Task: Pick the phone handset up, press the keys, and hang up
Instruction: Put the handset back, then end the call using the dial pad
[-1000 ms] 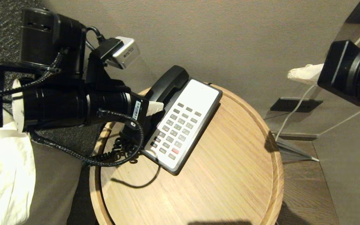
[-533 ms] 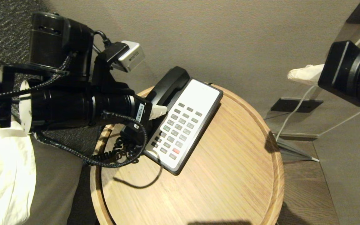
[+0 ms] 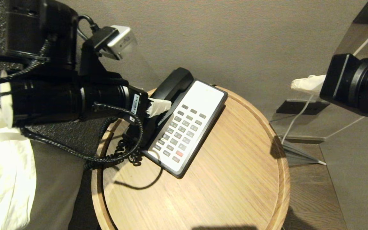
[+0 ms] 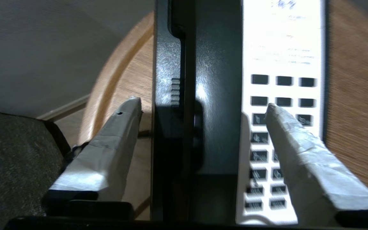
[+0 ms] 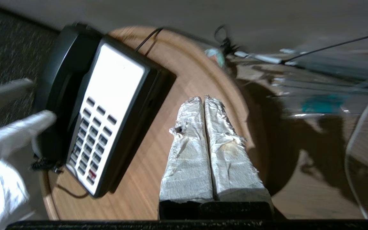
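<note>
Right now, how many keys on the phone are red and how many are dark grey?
Red key: 1
Dark grey keys: 23
Total: 24

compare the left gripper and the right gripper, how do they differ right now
The left gripper is open, its fingers spread to either side of the phone handset; the right gripper is shut, fingers pressed together.
The left gripper is at the phone, one finger over the keys; the right gripper hangs apart from the phone, past the right edge of the round wooden table, holding nothing.
Both have fingers wrapped in pale tape.
</note>
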